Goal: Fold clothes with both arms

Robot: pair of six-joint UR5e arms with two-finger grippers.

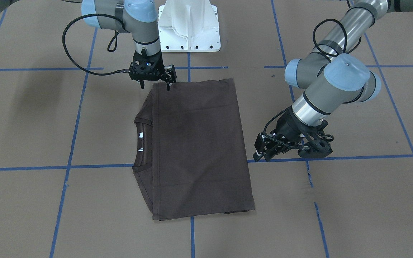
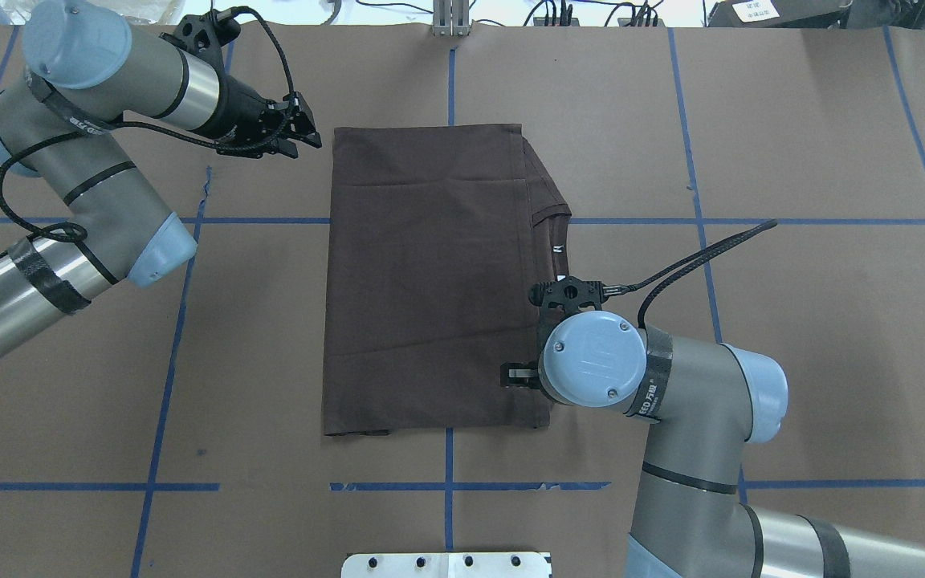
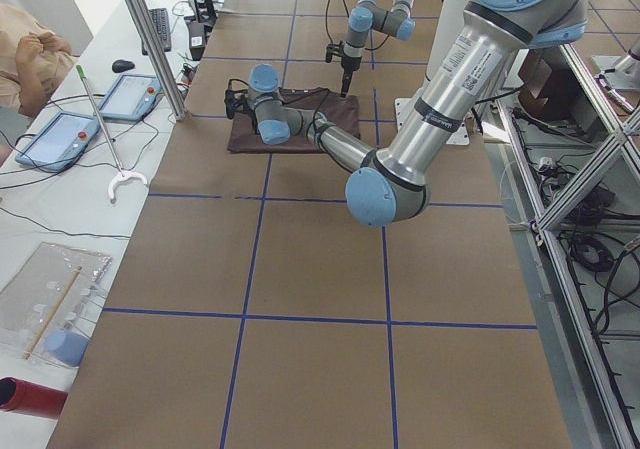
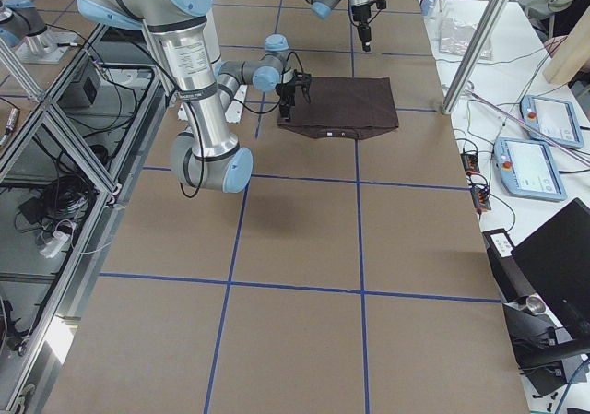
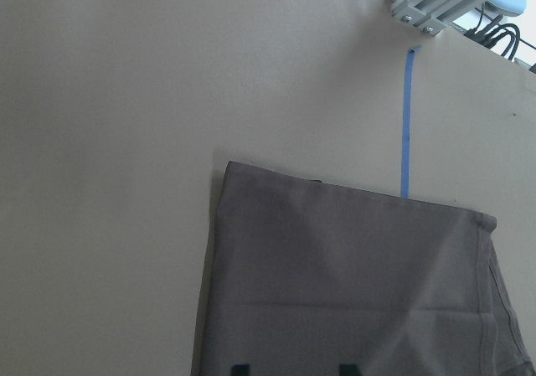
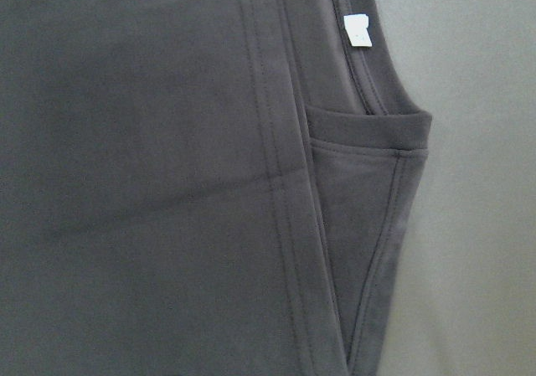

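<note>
Reading the tabletop point(image 2: 792, 361) as a clock seen from over the robot's shoulders, with 12 on the far side, the dark brown T-shirt point(image 2: 430, 281) lies flat at the centre. It is folded to a neat rectangle. The ribbed collar point(image 2: 551, 233) and a sliver of shoulder stick out past the fold on the 3 o'clock side. Two small white neck labels point(image 1: 140, 135) show inside the collar.

The left gripper point(image 2: 310, 132) sits off the cloth, just beside the shirt's 10 o'clock corner. It is tilted slightly, well above the table, and aimed across towards the fabric. Its wrist camera catches two fingertips point(image 5: 241, 369) at the bottom edge of the picture, a modest gap apart with nothing between them.

The right gripper point(image 1: 155, 85) points straight down at the shirt's 5 o'clock corner, and its fingers are spread wide. One tip is at the corner and the other is off the cloth over bare tabletop. I cannot tell whether the tip at the corner presses on the fabric. It grips nothing. Its wrist camera looks down on the collar and a label point(image 6: 358, 30).

Blue tape lines point(image 2: 751, 221) grid the brown tabletop. The white pedestal base point(image 1: 188, 28) stands at 6 o'clock.
</note>
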